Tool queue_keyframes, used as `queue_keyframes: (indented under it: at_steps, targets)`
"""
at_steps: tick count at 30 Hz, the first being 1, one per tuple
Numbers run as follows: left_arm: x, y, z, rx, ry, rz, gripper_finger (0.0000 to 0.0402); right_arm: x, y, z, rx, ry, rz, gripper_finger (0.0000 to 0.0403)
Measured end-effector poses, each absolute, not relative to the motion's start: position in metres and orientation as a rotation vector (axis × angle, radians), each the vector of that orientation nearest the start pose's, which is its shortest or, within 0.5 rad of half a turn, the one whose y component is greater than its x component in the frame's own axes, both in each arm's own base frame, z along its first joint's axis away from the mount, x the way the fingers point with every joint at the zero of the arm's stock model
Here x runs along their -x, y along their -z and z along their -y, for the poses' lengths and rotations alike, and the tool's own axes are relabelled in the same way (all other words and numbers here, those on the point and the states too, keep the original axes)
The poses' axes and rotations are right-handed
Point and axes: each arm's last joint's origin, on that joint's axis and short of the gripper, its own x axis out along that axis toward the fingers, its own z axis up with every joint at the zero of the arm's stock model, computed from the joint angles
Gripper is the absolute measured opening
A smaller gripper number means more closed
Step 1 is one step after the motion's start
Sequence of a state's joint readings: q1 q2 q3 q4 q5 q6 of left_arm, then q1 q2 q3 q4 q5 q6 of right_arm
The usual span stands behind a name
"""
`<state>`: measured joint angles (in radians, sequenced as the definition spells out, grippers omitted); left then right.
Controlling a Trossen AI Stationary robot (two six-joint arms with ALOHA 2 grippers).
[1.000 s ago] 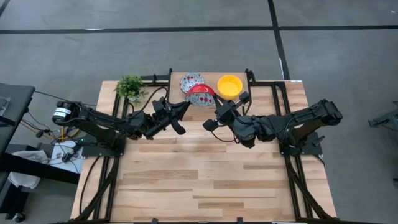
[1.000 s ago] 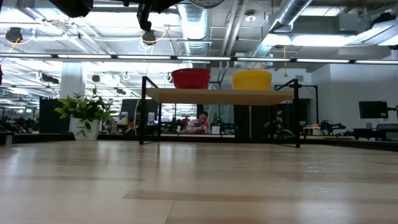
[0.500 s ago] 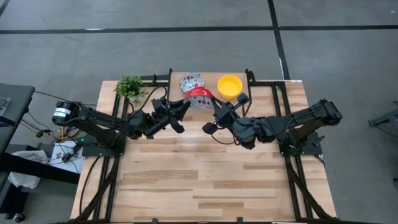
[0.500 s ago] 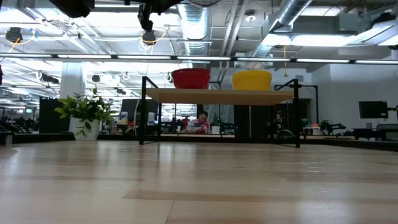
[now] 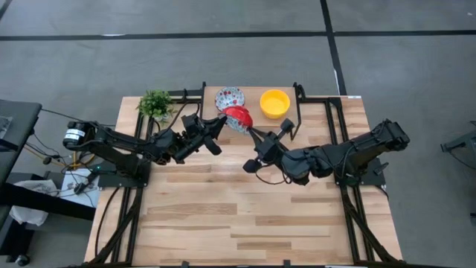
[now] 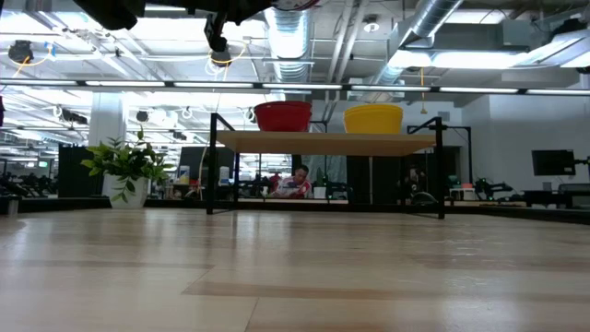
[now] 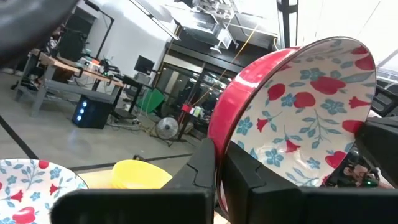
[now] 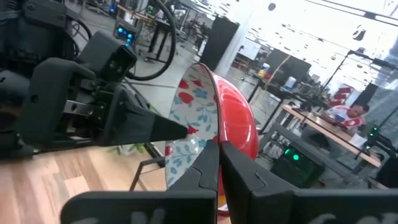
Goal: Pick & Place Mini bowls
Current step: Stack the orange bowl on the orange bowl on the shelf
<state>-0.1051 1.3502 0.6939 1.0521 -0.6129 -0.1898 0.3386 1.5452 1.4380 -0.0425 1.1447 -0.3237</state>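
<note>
One mini bowl (image 5: 238,115), red outside and white with floral speckles inside, hangs in the air on edge between both grippers, in front of the shelf. My left gripper (image 5: 221,123) is shut on it from the table's left. My right gripper (image 5: 251,133) is shut on it from the right. The left wrist view shows the bowl's patterned inside (image 7: 305,118); the right wrist view shows its rim and red outside (image 8: 233,124). A second floral bowl (image 5: 229,97) and a yellow bowl (image 5: 274,103) stand on the raised shelf. My left gripper pinches the bowl's rim (image 7: 219,146) between its two fingers, one on the red outside and one on the patterned inside. It comes level from the table's left. The bowl is lifted clear and stands on edge. My right gripper pinches the opposite rim (image 8: 213,138) between its two fingers, slanting in from the table's right and near side. One finger (image 8: 245,171) lies on the red outside, the other on the inside. The bowl is clear of the shelf and the table.
A raised wooden shelf on a black frame (image 6: 323,141) stands at the table's far edge and carries a red-sided bowl (image 6: 282,116) and the yellow bowl (image 6: 373,119). A small potted plant (image 5: 155,104) stands at the far left corner. Bare wood table (image 5: 245,216) lies in front of the arms.
The bowl, already tilted between both grippers, has tipped further, and has shifted slightly toward the near edge. My right gripper, already at the bowl's right rim, has moved slightly toward the near side.
</note>
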Motion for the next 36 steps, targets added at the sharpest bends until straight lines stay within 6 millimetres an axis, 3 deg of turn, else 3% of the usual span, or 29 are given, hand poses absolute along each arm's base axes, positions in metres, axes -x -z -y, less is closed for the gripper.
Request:
queue_keyframes:
  at_steps: [9, 17, 24, 30, 36]
  targets:
    - [-0.277, -0.295, 0.013, 0.325, -0.456, 0.424, 0.0008, -0.33, -0.388, -0.093, 0.491, 0.761, -0.278, 0.0013]
    - [-0.275, -0.298, 0.013, 0.303, -0.508, 0.438, 0.0007, -0.324, -0.389, -0.105, 0.526, 0.747, -0.286, 0.008]
    - [-0.272, -0.301, 0.007, 0.285, -0.585, 0.435, 0.0006, -0.318, -0.392, -0.101, 0.526, 0.878, -0.308, 0.0141]
    - [-0.257, -0.317, -0.003, 0.232, -0.742, 0.374, 0.0006, -0.299, -0.383, -0.094, 0.608, 0.915, -0.427, 0.0174]
    - [-0.25, -0.349, -0.019, 0.235, -0.802, 0.187, 0.0006, -0.262, -0.376, -0.068, 0.429, 0.838, -0.529, 0.0172]
